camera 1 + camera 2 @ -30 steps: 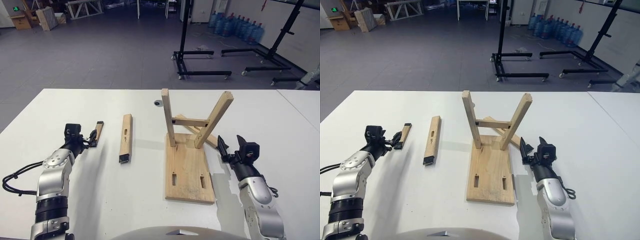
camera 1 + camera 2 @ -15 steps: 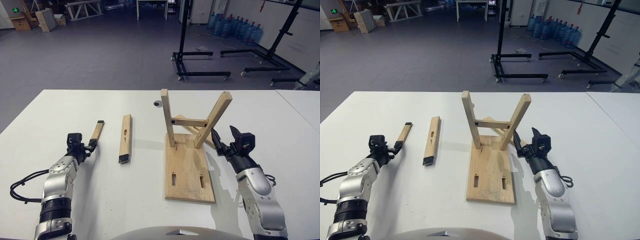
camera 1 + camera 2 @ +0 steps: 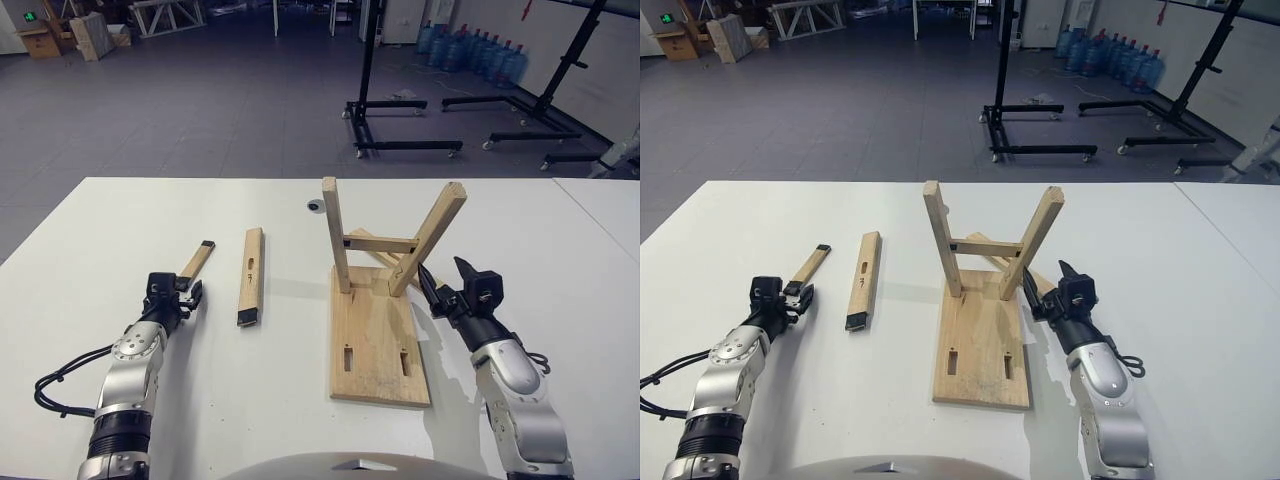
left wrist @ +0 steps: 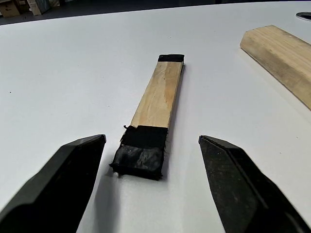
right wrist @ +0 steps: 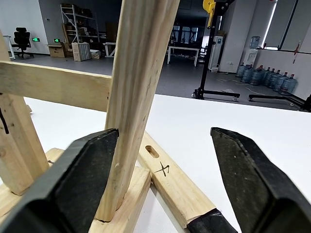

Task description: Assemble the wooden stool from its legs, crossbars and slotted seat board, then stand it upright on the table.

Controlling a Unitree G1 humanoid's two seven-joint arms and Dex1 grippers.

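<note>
hovering low over the bench [image 3: 120, 215], the left claw [image 4: 151, 140] sits spread wide, its two dark fingers either side of the black-taped near end of the short crossbar [image 4: 158, 92], not touching it. that bar lies flat at the robot's left, with a loose leg [image 3: 252, 272] lying just beside it toward the middle.

over on the right, the right claw [image 5: 165, 131] is spread too, gripping nothing. one finger [image 5: 82, 174] is right up against the slanted leg [image 5: 138, 92], touching or a hair off, i can't tell, and between the fingers lies a second loose leg [image 5: 167, 175], flat on the bench behind the seat board [image 3: 378, 345].

so, the score: the seat board lies flat mid-bench with the slanted leg and a straight leg [image 3: 336, 235] standing in its far end, tied together by a fitted crossbar [image 3: 382, 243]. that's about half a stool by my reckoning. the two near slots [image 3: 348, 357] are bare. left to do, as i judge it: seat both loose legs there, fit the short crossbar between them, then flip the whole thing onto its feet.
</note>
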